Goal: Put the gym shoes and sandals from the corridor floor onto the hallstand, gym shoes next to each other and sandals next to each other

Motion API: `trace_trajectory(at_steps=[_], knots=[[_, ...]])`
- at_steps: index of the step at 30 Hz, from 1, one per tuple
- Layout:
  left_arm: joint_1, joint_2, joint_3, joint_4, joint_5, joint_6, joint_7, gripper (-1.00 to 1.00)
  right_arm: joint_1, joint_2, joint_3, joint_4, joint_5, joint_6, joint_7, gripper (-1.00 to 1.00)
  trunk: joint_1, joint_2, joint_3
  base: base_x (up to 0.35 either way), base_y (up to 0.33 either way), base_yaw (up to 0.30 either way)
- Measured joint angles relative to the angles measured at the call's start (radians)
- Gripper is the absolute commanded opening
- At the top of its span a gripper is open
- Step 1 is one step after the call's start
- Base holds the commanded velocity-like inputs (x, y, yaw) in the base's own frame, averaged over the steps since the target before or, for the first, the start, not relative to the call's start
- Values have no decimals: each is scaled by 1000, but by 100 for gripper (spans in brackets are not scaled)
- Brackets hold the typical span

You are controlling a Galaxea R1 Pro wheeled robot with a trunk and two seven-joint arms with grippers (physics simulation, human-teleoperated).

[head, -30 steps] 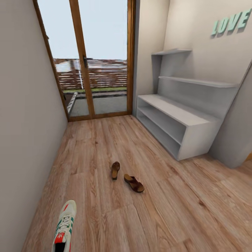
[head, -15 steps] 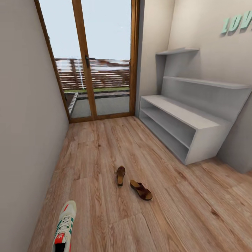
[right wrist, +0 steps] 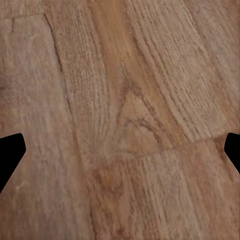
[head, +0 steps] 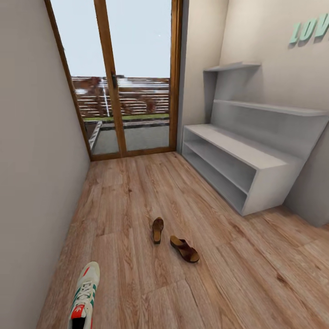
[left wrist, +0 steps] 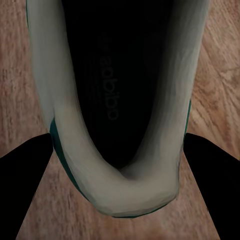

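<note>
Head view: a corridor with a wood-plank floor (head: 137, 192), a wood-framed glass door (head: 123, 77) at its far end, and white walls on both sides. One rack (head: 237, 169) stands against the right wall, near the door; it has two open shelf levels, both bare, with two staggered wall shelves (head: 256, 87) above it and mint letters (head: 310, 29) higher on the wall.

Count of footwear visible: two sandals and one sneaker. The first sandal (head: 157, 230) lies mid-floor pointing roughly toward the door; the second sandal (head: 184, 249) lies just beside it, nearer the camera and angled toward the right, the two not touching. Both are well apart from the rack. The sneaker (head: 84, 297) appears at the lower left edge, toe pointing toward the door, white with green stripes and a red-orange tongue patch.

Left wrist view: the sneaker (left wrist: 115, 105) is seen from close above, its dark opening and pale collar rim facing the camera, with plank floor (left wrist: 20, 75) behind. The left gripper (left wrist: 120, 150) has its dark fingers (left wrist: 25, 170) on either side of the heel, clamped on the sneaker.

Right wrist view: bare plank floor (right wrist: 125, 115) with grain and a board joint. The right gripper (right wrist: 120, 150) shows two dark fingertips (right wrist: 9, 150) at opposite edges of the frame, jaws wide apart with nothing between them.
</note>
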Motion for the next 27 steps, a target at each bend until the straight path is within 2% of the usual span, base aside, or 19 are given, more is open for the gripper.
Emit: trace_trajectory(at_steps=[9, 27], knots=[[0, 0, 0, 0, 0, 0, 2, -100, 0, 0, 1, 0, 1, 0, 0, 100, 0, 0, 0, 150, 5, 0], [0, 0, 0, 0, -1, 0, 3, -100, 0, 0, 1, -1, 0, 1, 0, 100, 0, 0, 0, 294, 111, 0]])
